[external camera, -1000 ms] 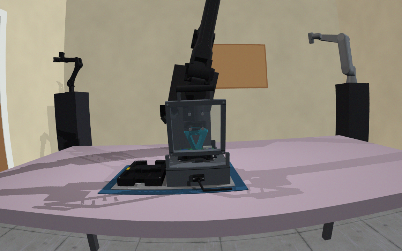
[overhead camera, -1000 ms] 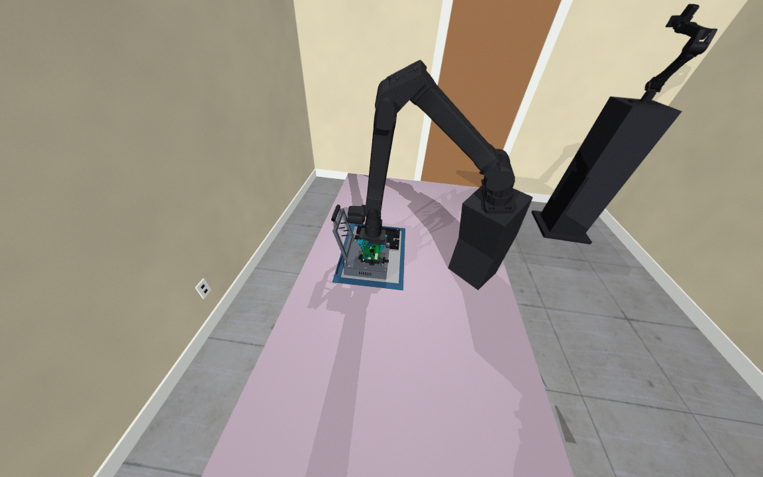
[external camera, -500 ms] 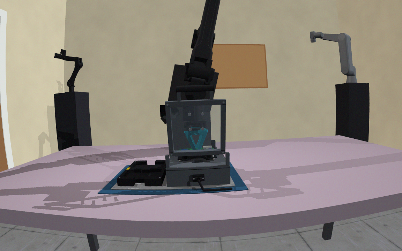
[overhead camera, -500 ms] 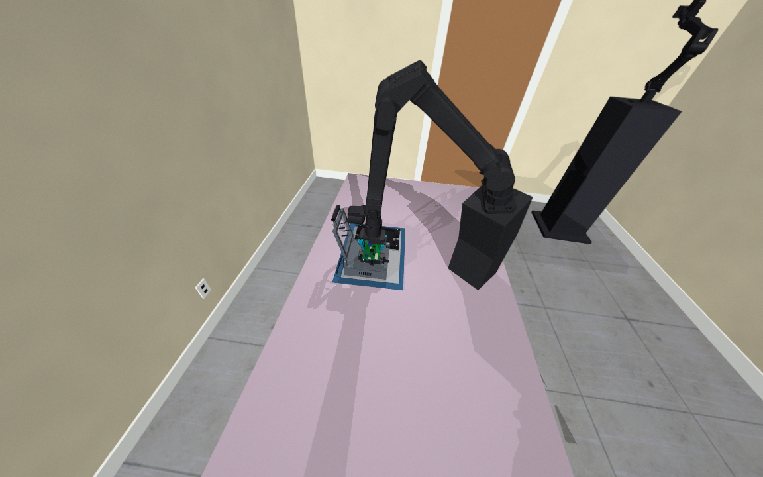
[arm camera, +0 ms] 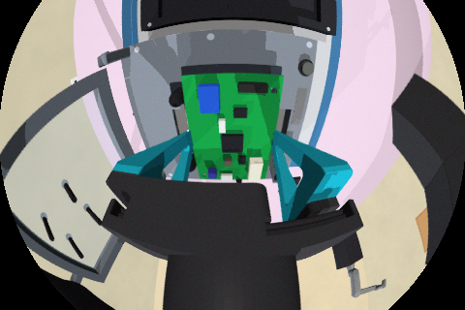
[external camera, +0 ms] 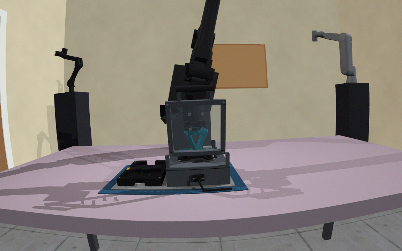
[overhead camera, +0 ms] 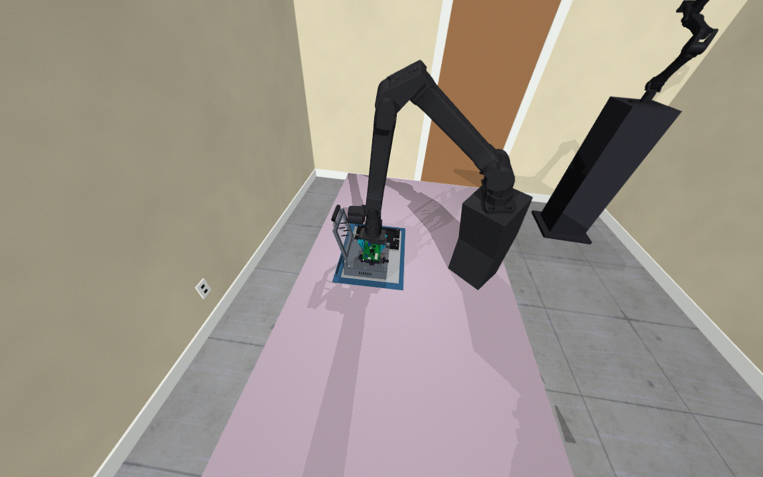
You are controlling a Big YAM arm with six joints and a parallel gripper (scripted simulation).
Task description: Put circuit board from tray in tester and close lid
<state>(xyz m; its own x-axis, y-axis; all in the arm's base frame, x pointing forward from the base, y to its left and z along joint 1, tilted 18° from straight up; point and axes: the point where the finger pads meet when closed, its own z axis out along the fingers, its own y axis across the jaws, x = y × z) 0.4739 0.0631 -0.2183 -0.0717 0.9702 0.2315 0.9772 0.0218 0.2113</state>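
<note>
The green circuit board (overhead camera: pixel 371 250) (arm camera: pixel 262 126) is face up over the tester's pin plate. Its white connector (arm camera: pixel 255 169) (external camera: pixel 207 146) is at the end away from the tray. My gripper (arm camera: pixel 232 136) (external camera: pixel 197 149) is shut on the board, a teal fingertip against each long edge. The board seems slightly above the plate; the pins and holes are hidden. The grey tester (external camera: pixel 180 177) (arm camera: pixel 150 87) has its lid (overhead camera: pixel 340 234) (external camera: pixel 223 124) (arm camera: pixel 115 116) standing open. A black post (arm camera: pixel 175 97) shows on the hinge side. The black tray (external camera: pixel 127 181) (arm camera: pixel 194 10) has no board showing.
The raised lid stands close beside my gripper, with its black handle (external camera: pixel 195 88) on top. A black cable (external camera: pixel 216 189) leaves the tester's hinge side. A round knob (arm camera: pixel 305 67) stands on the tester opposite the hinge. Other arms stand on pedestals (external camera: pixel 352 109) (external camera: pixel 73 118) far off.
</note>
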